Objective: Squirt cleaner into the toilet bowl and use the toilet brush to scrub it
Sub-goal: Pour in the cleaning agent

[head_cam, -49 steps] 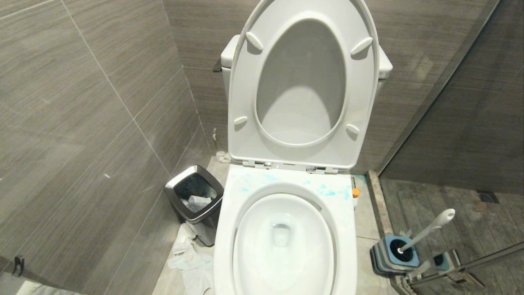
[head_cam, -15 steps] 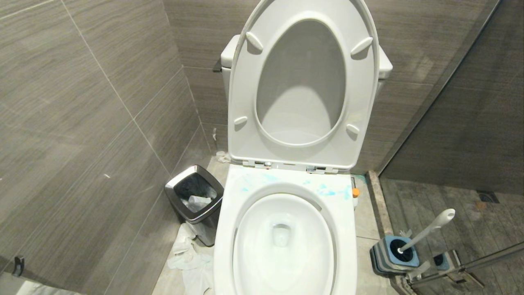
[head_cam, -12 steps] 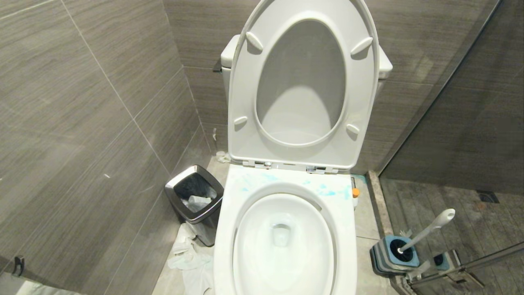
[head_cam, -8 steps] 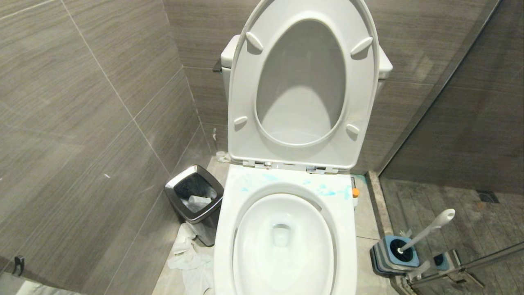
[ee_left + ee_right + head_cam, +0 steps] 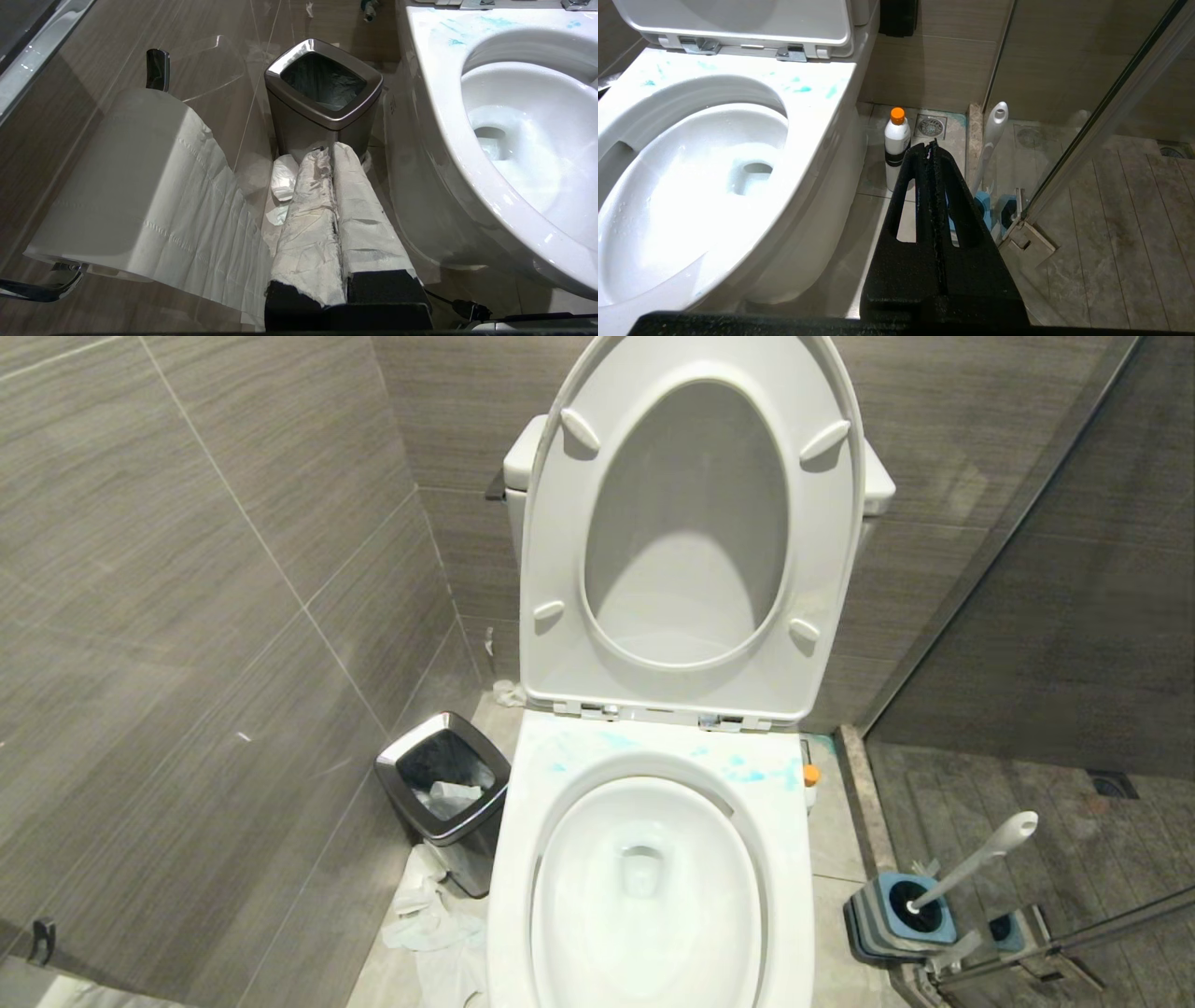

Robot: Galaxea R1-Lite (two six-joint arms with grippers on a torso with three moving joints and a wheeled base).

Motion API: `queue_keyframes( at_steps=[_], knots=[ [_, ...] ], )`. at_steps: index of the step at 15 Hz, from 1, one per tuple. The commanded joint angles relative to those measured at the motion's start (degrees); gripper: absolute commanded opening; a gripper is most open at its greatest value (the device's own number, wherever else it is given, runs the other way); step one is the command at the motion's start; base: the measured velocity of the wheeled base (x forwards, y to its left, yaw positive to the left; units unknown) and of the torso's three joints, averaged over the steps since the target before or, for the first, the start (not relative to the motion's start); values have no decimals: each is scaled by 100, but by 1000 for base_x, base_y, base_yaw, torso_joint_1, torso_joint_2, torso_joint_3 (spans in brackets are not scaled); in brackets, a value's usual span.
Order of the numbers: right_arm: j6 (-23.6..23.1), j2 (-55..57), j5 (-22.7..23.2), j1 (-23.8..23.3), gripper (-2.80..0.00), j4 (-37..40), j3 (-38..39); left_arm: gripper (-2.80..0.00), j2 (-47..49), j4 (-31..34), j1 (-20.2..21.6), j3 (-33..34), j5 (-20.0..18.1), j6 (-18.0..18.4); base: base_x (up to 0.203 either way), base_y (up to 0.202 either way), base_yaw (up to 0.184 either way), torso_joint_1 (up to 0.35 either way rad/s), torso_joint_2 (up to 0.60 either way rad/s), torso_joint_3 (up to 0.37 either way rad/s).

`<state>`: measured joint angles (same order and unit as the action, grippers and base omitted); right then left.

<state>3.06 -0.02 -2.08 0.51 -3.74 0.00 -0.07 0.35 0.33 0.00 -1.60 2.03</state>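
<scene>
Nothing moved; both pincers clenched empty: left pincer, right pincer.

We see the toilet bowl open with its seat raised, the toilet brush in its holder at right.

The bowl is glossy white ceramic, smeared blue at the back rim. The bin is brushed metal with a shiny rim and a black plastic liner. The left claw is wrapped in crinkled white paper; the right claw is matt black, rough-edged. The cleaner is smooth white plastic. The walls are grey, wood-grained tile.
</scene>
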Motion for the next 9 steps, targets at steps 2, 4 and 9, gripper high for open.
queue_keyframes(
  at_steps=[2, 4, 9],
  knots=[
    [2, 2, -2, 2, -280, -8, 141, -280, 7, 0, 2, 9, 1, 8, 0, 0, 0, 0, 0, 0],
    [2, 2, -1, 2, -280, -4, 141, -280, 7, 0, 2, 9, 1, 7, 0, 0, 0, 0, 0, 0],
    [2, 2, -2, 2, -280, -4, 141, -280, 7, 0, 2, 9, 1, 8, 0, 0, 0, 0, 0, 0]
  ],
)
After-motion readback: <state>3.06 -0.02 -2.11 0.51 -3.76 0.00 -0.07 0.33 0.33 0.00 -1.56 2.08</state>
